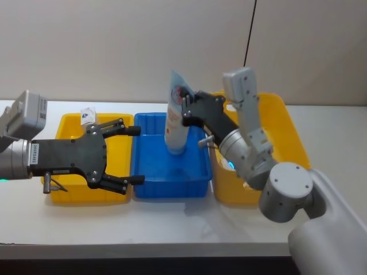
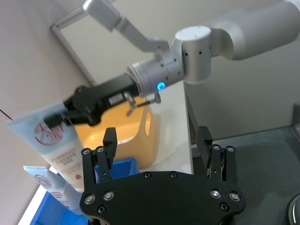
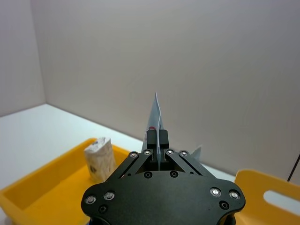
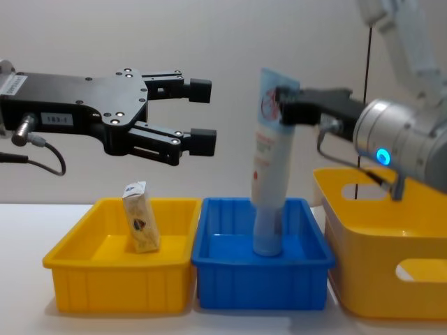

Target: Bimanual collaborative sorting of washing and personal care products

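Observation:
A tall pale blue tube (image 4: pixel 269 167) is held upright in the air above the blue bin (image 4: pixel 230 283). My right gripper (image 4: pixel 285 94) is shut on its flat top end; the same grip shows in the head view, with the gripper (image 1: pixel 184 109) on the tube (image 1: pixel 175 117), and in the right wrist view (image 3: pixel 158 137). A second, similar tube (image 2: pixel 52 183) shows lower in the blue bin. A small cream packet (image 4: pixel 140 218) stands in the left yellow bin (image 4: pixel 84 279). My left gripper (image 4: pixel 202 115) hovers open and empty above that bin, left of the tube.
A larger yellow bin with handle holes (image 4: pixel 380 251) sits to the right of the blue bin, under my right arm. The three bins stand side by side on a white table (image 1: pixel 172 220), with a plain wall close behind.

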Controlling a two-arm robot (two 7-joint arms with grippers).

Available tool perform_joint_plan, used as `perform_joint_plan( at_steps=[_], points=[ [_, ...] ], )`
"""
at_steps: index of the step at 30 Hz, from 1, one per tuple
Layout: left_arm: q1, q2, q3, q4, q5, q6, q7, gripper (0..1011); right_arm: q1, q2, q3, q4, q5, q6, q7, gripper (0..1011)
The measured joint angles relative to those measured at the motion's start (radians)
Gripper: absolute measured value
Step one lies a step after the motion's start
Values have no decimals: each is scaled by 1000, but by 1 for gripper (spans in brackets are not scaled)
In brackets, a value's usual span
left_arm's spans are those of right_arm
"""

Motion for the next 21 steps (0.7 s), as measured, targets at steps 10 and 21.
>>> perform_joint_plan(
  at_steps=[10, 21],
  points=[
    [0, 0, 0, 0, 0, 0, 0, 1001, 11, 26, 34, -67, 24, -9, 7, 0],
    [0, 0, 0, 0, 0, 0, 0, 1001, 14, 61, 78, -93, 29, -10, -3, 0]
  ],
)
